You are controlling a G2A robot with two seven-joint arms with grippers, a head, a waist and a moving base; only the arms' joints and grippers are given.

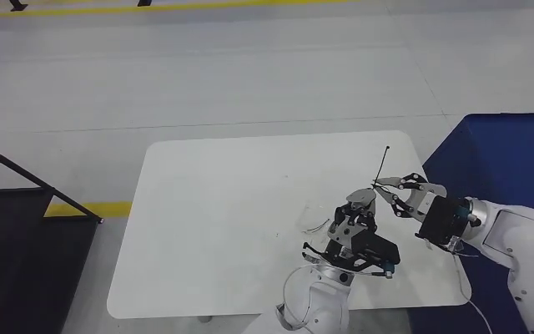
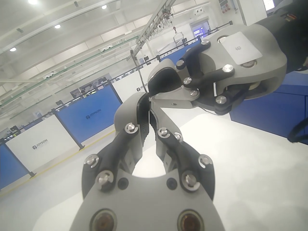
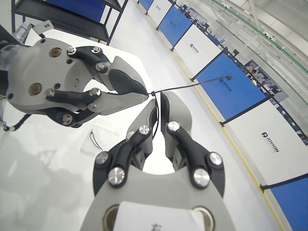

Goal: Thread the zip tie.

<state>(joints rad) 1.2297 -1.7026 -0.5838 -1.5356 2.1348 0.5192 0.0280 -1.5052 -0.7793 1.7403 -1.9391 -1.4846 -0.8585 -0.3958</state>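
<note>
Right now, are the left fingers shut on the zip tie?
Shut. In the right wrist view the left gripper pinches the zip tie, its fingers meeting at the tips with no gap.

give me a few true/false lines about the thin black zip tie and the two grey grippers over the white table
1. The thin black plastic zip tie lies flat on the white rounded table. False: it is held up in the air above the table.
2. The grey left gripper is shut on the zip tie. True.
3. The grey right gripper is at the opposite end of the table from the left gripper. False: their tips almost meet.
4. A long free end of the zip tie sticks out beyond both grippers. True.
</note>
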